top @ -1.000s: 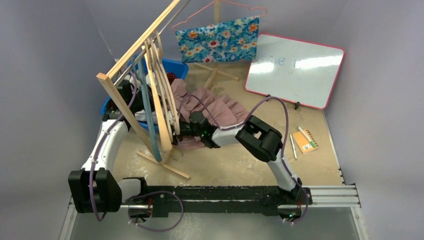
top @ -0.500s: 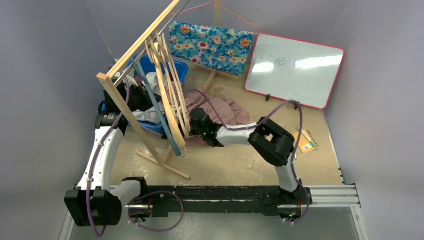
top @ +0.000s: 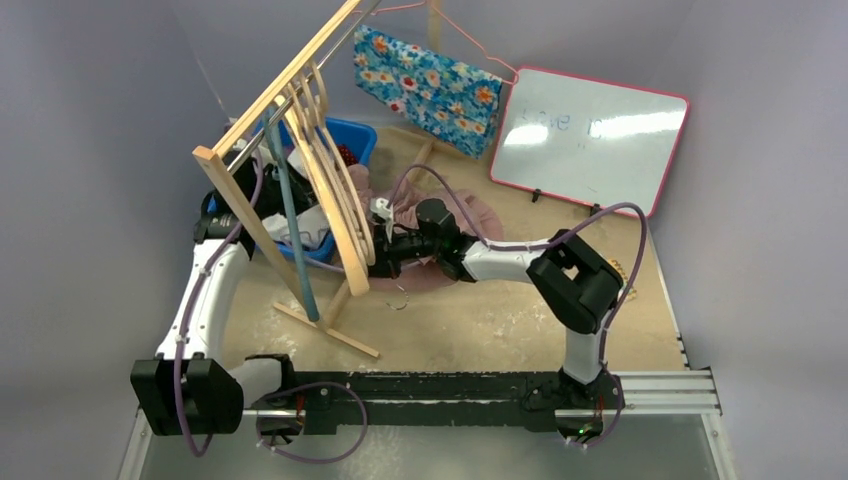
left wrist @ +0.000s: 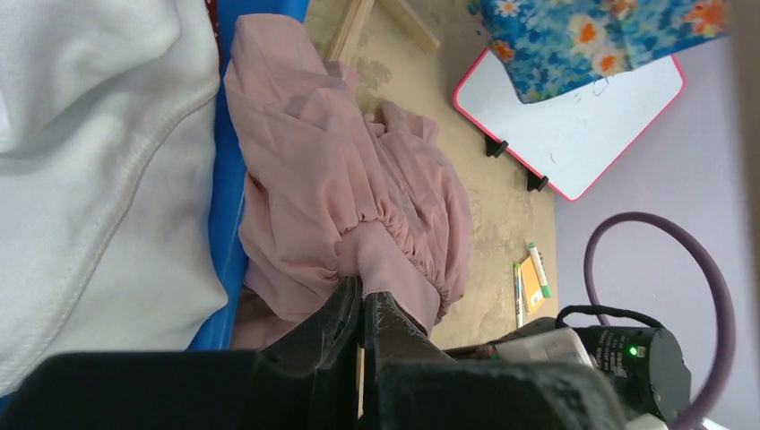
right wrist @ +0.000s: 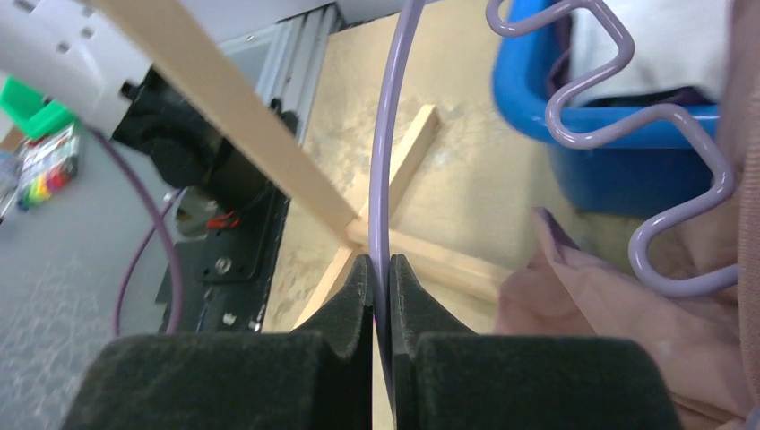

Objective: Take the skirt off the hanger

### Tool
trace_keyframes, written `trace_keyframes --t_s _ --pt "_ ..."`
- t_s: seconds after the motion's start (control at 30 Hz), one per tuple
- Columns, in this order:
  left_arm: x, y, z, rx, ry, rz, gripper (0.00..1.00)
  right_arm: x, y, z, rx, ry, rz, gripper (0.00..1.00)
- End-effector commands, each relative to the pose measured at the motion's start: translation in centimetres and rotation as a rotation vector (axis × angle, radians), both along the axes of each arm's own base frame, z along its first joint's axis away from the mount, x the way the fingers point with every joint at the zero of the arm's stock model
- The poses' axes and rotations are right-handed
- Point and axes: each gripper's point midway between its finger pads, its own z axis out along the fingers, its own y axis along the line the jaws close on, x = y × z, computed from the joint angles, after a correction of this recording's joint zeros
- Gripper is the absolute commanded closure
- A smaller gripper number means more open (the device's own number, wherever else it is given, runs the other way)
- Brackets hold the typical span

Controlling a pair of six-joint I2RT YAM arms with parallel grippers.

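Note:
The pink skirt point(top: 484, 216) lies bunched on the table beside the blue bin, seen closer as gathered folds point(left wrist: 332, 179). My left gripper point(left wrist: 361, 288) is shut on its elastic waistband; from above this gripper is mostly hidden behind the wooden rack. The hanger point(right wrist: 387, 161) is thin lilac wire with a wavy shoulder point(right wrist: 708, 193), and the skirt's fabric point(right wrist: 609, 305) rests against it. My right gripper point(right wrist: 380, 262) is shut on the straight run of that wire, and it sits low by the rack's foot point(top: 385, 250).
A tilted wooden drying rack point(top: 270, 105) stands over the blue bin point(top: 350, 135), which holds a white garment point(left wrist: 90, 134). A floral cloth point(top: 430, 85) hangs on a pink hanger at the back. A whiteboard point(top: 590, 140) leans at right; markers and an orange pad point(left wrist: 534, 285) lie near it.
My right gripper has shut on the hanger wire and its arm has risen a little. The skirt has bunched up toward the rack. The floral cloth has swung.

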Motion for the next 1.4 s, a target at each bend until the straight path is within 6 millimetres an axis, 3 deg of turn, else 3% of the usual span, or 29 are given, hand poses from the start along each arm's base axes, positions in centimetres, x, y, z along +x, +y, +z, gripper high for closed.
trace_keyframes --t_s 0.0,0.17,0.27,0.4,0.57,0.6,0.7,0.83,0.97,1.07,1.13,1.23,1.27,1.37 --pt "1.7 0.9 2.1 0.039 -0.080 0.016 1.00 -2.4 -2.2 0.8 -0.014 -0.008 0.109 1.00" --pt "1.5 -0.2 0.4 -0.032 -0.055 -0.028 1.00 -3.1 -4.4 1.8 -0.068 -0.155 0.171 1.00" --pt "0.7 -1.7 0.6 -0.110 -0.076 -0.094 1.00 -3.6 -5.6 3.1 -0.011 -0.185 0.217 1.00" --pt "-0.7 -3.6 0.4 -0.187 -0.082 -0.172 1.00 -4.8 -4.7 5.8 0.109 -0.169 0.299 1.00" --pt "-1.5 -3.2 -0.8 -0.156 -0.043 -0.157 1.00 -6.8 -4.7 9.9 0.291 -0.159 0.360 1.00" --pt "-1.3 -3.4 -0.4 -0.181 -0.052 -0.159 1.00 -7.3 -5.1 9.5 0.281 -0.113 0.374 1.00" --pt "-1.0 -4.2 0.7 -0.286 -0.062 -0.170 1.00 -4.4 -6.3 7.8 0.205 -0.065 0.280 1.00" --pt "-0.8 -3.6 0.1 -0.234 -0.049 -0.145 1.00 -0.4 -7.5 5.4 0.066 0.019 0.077 1.00" --pt "-0.6 -3.0 -0.9 -0.167 -0.044 -0.113 1.00 1.0 -7.3 8.5 0.112 0.083 -0.071 1.00" --pt "-0.8 -1.9 -2.1 -0.084 -0.001 -0.073 1.00 0.2 -7.1 10.3 0.157 0.208 -0.057 1.00" --pt "-0.4 -2.2 -1.5 -0.137 -0.030 -0.061 1.00 -0.4 -7.3 11.5 0.208 0.290 -0.041 1.00" --pt "0.4 -2.5 -1.3 -0.219 -0.031 -0.040 1.00 0.4 -7.9 12.7 0.266 0.354 -0.058 1.00" --pt "0.8 -2.4 -1.5 -0.221 -0.023 -0.032 0.95 0.8 -7.9 12.5 0.249 0.359 -0.075 1.00" --pt "1.5 -2.2 -1.9 -0.218 -0.008 -0.016 0.64 1.7 -7.8 11.8 0.207 0.369 -0.119 1.00"
